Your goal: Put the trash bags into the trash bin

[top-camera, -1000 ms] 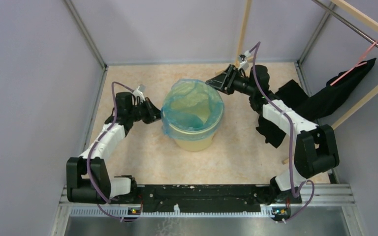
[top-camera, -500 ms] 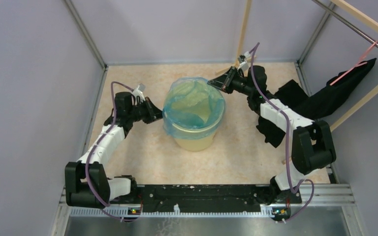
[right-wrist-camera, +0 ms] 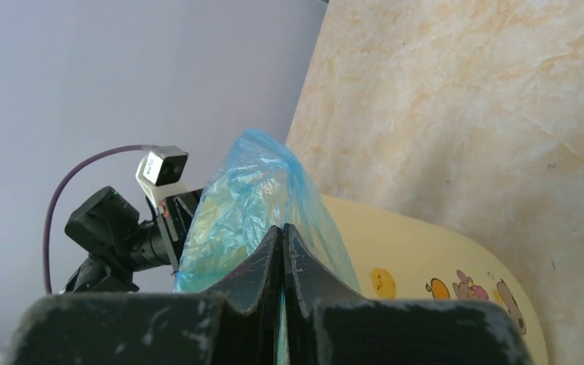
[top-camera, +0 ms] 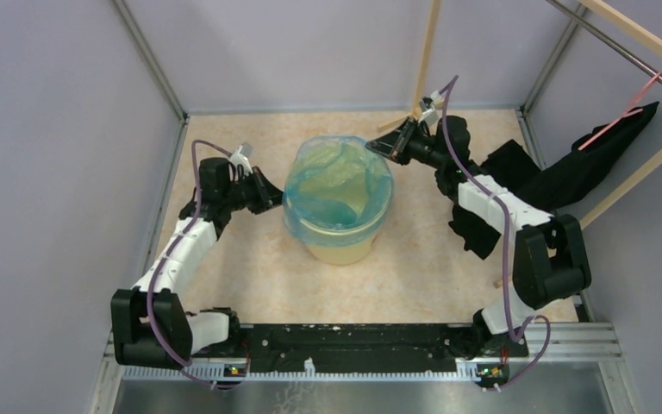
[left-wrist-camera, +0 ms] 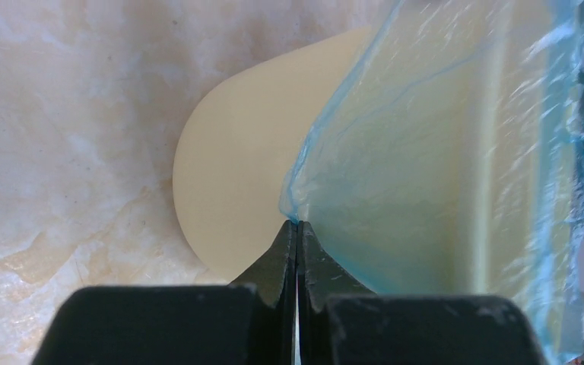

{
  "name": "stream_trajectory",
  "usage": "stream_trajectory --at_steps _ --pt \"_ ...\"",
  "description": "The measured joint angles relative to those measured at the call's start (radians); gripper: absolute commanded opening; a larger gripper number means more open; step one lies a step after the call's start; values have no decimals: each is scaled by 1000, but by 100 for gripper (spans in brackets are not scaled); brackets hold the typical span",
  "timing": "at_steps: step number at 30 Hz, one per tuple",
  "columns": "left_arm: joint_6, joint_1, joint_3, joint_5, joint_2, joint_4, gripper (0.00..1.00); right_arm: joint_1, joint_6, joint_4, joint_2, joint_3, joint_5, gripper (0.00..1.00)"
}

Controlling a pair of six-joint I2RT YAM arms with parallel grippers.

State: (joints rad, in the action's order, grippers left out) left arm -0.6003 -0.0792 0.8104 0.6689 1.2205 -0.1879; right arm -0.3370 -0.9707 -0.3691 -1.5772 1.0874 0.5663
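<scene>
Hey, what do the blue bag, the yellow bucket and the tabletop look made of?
The blue bag: thin plastic film, translucent and glossy; it crinkles, glints, and pale yellow shows through it. The yellow bucket: probably moulded plastic, smooth and opaque with a soft sheen. The tabletop: beige marbled pattern, matte; stone or printed laminate, I cannot tell.

The light-blue trash bag (top-camera: 338, 185) drapes over the yellow trash bin (top-camera: 345, 247) mid-surface; left jaws grip its left edge, right jaws its far-right edge.
</scene>
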Motion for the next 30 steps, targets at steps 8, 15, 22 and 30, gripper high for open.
stream_trajectory --at_steps 8,15,22,30 --pt "3 0 41 -45 -72 -24 0 5 36 94 109 0 -35 0" --pt "5 0 43 -62 -75 -37 0 12 61 112 119 0 -61 0" --pt "23 0 69 -89 -39 -49 0 12 139 176 78 0 -131 0" --pt "27 0 91 -92 41 -47 0 12 180 183 -13 -29 -146 0"
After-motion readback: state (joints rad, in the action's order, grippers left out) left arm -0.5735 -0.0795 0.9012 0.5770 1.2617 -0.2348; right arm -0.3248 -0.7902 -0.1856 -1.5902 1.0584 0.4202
